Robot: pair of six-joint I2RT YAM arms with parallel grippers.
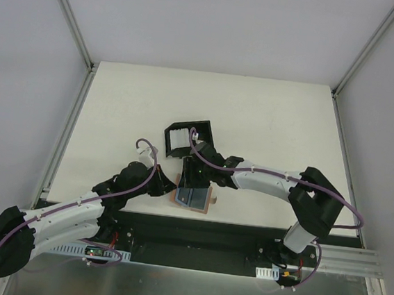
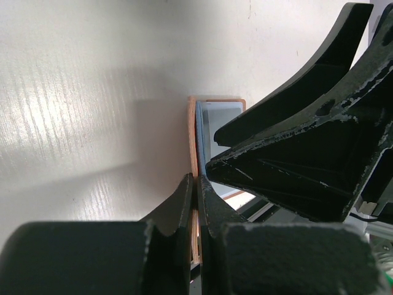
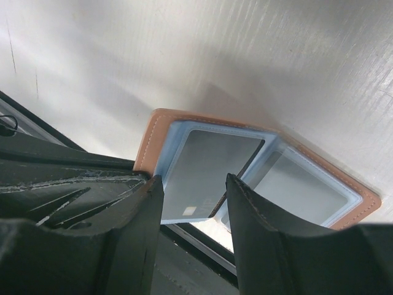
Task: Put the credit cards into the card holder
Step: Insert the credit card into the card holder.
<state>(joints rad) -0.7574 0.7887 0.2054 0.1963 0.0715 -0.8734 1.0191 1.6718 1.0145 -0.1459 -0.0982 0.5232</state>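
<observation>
The tan leather card holder (image 1: 208, 203) lies open near the table's front edge, its light blue inner pockets facing up. My left gripper (image 1: 167, 188) is shut on the holder's left edge; in the left wrist view the tan rim (image 2: 192, 129) runs into the closed left gripper (image 2: 198, 182). A blue-edged clear sleeve lies at a slant on the left side, no card sticking out. My right gripper (image 3: 193, 184) hovers just over that sleeve, jaws apart with nothing clamped between them. The right pocket (image 3: 301, 190) shows a pale grey face.
A black open-sided box (image 1: 187, 138) holding white cards (image 1: 177, 140) stands just behind the right gripper (image 1: 193, 177). The table's black front rail (image 1: 245, 230) runs right below the holder. The right arm's fingers (image 2: 295, 160) crowd close to the left gripper.
</observation>
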